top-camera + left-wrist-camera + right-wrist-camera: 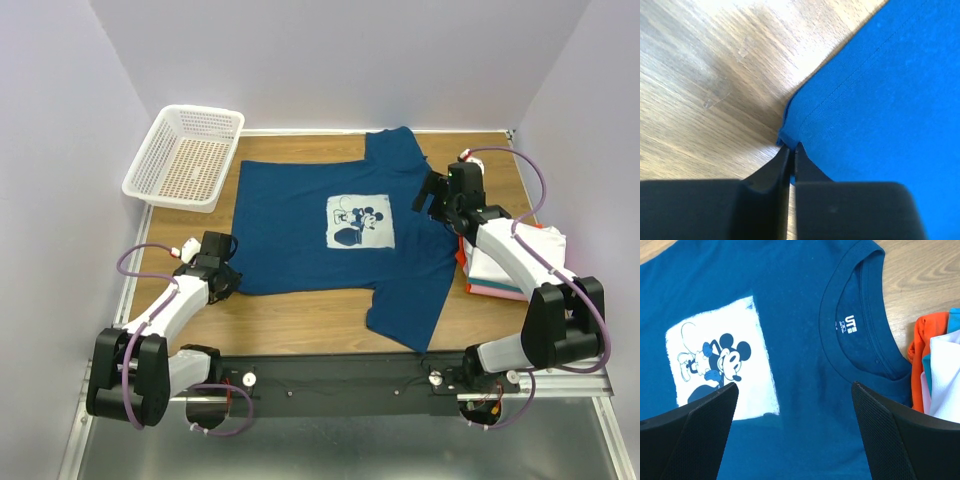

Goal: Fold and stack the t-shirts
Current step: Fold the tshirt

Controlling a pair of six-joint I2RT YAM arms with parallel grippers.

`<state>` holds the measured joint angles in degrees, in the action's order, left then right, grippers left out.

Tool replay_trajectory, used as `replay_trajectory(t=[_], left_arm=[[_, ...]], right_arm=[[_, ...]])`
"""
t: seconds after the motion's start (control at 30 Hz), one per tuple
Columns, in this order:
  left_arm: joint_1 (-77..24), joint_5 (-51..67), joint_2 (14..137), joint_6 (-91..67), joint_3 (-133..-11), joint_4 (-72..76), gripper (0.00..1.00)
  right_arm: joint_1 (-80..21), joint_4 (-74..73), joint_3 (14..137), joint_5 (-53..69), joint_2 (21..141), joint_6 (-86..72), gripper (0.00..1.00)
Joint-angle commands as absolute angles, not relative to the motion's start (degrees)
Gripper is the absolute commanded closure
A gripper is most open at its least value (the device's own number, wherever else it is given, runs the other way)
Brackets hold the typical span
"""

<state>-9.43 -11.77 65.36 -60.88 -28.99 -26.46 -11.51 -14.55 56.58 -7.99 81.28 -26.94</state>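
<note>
The dark teal-blue tee [300, 215] lies spread flat on the wooden table, its white Mickey print [360, 222] face up. My left gripper [228, 280] is at the tee's near-left hem corner. In the left wrist view the gripper [791, 147] is shut on that corner of the tee [890, 100]. My right gripper [432, 195] hovers open over the tee by the collar. In the right wrist view the gripper [794, 387] is wide open and empty above the tee [800, 315], between the print [720, 365] and the collar [860, 315]. Folded white, pink and orange-red tees [520, 262] are stacked at the right.
A white mesh basket [185, 155] stands empty at the back left corner. The stack's orange and white edges [940, 370] show just right of my right gripper. Grey walls enclose the table on three sides.
</note>
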Motion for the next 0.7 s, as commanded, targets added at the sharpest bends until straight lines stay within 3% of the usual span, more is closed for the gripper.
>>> replay_trajectory(t=[0.0, 0.27, 0.47, 0.57, 0.67], left_arm=[[-9.1, -12.5, 65.6, -61.2, -28.4, -27.5, 1.00], [-9.0, -13.7, 65.2, -58.5, -29.9, -26.9, 1.00], [-9.0, -11.7, 65.7, -56.0, -29.3, -23.6, 1.00], [-9.0, -11.3, 66.1, -54.9, -28.8, -22.7, 1.00], [-9.0, -11.1, 66.5, -53.7, -28.9, -22.5, 1.00]], right_arm=[[-11.3, -13.5, 55.5, -9.2, 79.8, -26.0, 0.00], [-15.2, -17.1, 53.3, -3.5, 74.5, -22.2, 0.00], [-33.7, -33.9, 53.9, -17.9, 74.4, -29.1, 0.00], [-41.8, -39.7, 49.8, -18.1, 73.0, -36.4, 0.00], [-47.4, -42.3, 45.5, -10.3, 71.7, -40.3, 0.00]])
